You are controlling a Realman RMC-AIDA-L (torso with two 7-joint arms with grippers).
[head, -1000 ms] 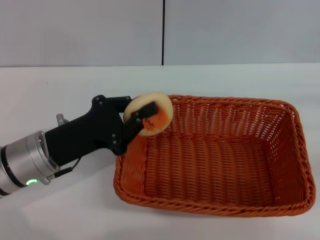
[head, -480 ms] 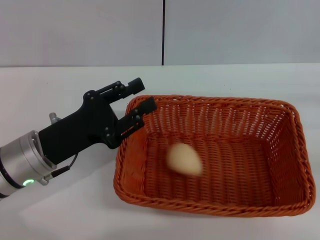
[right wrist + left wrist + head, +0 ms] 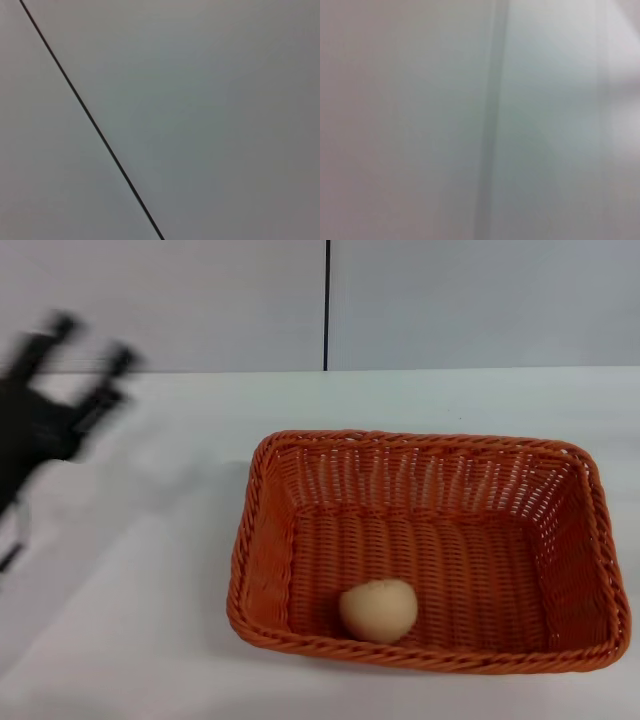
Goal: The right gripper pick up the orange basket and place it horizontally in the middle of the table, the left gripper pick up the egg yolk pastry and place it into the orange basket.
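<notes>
The orange basket (image 3: 430,550) lies lengthwise across the white table (image 3: 150,570), right of centre in the head view. The egg yolk pastry (image 3: 378,610), a pale beige ball, rests on the basket floor near its front wall. My left gripper (image 3: 85,350) is a blurred black shape raised at the far left, well away from the basket, its two fingers spread apart with nothing between them. The right gripper is out of view. Both wrist views show only a plain grey wall.
A grey wall with a dark vertical seam (image 3: 326,305) stands behind the table. Bare tabletop stretches left of the basket and behind it.
The left gripper opened and dropped the pastry, which fell and rolled to the basket's front. The left arm then swung back up and left, away from the basket.
</notes>
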